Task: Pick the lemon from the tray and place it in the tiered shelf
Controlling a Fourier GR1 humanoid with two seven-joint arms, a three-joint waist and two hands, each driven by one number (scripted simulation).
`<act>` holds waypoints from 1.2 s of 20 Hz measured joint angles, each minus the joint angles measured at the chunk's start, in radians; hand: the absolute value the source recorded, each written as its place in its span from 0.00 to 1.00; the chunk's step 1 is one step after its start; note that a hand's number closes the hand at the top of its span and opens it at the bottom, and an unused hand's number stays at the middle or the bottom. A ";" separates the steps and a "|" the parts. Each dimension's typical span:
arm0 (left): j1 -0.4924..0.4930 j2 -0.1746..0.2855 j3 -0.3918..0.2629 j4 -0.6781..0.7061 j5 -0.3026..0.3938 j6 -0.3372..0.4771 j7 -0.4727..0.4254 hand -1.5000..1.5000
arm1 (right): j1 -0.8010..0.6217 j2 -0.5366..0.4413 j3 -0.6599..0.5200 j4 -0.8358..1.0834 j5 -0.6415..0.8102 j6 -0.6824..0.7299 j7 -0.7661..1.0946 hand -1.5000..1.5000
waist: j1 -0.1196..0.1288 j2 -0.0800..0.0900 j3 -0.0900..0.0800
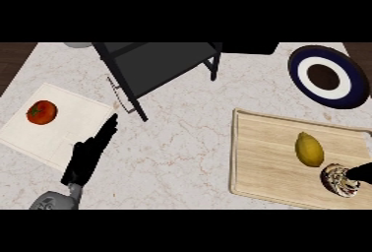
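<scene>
A pale marble bench (181, 152) fills nearly the whole frame, its off-white top run through with thin reddish-brown veins and lit evenly, with only soft shadows. At the upper left of the frame the bench's edge slants away, and beyond it lies a dark brown wood-grained surface (13, 53), floor or wall I cannot tell. A narrow strip of the same dark wood (361, 46) shows at the upper right corner.

1 red tomato (41, 112) on white board (58, 140), left. 1 blue-rimmed plate (312, 66), brown centre, top right. Marble counter (181, 147) beneath.
</scene>
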 measured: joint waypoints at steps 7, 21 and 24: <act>0.004 -0.014 0.017 0.014 -0.004 -0.004 0.000 0.50 | -0.238 0.180 0.158 0.136 0.064 0.073 0.101 0.00 | -0.009 -0.004 0.003; 0.038 -0.024 0.043 0.010 -0.025 -0.005 -0.012 0.50 | -0.372 0.385 0.240 0.354 0.179 0.133 0.173 0.00 | -0.043 -0.012 0.004; 0.049 -0.017 0.055 -0.008 -0.023 -0.010 -0.006 0.50 | -0.373 0.396 0.240 0.367 0.210 0.141 0.175 0.00 | -0.046 -0.013 0.004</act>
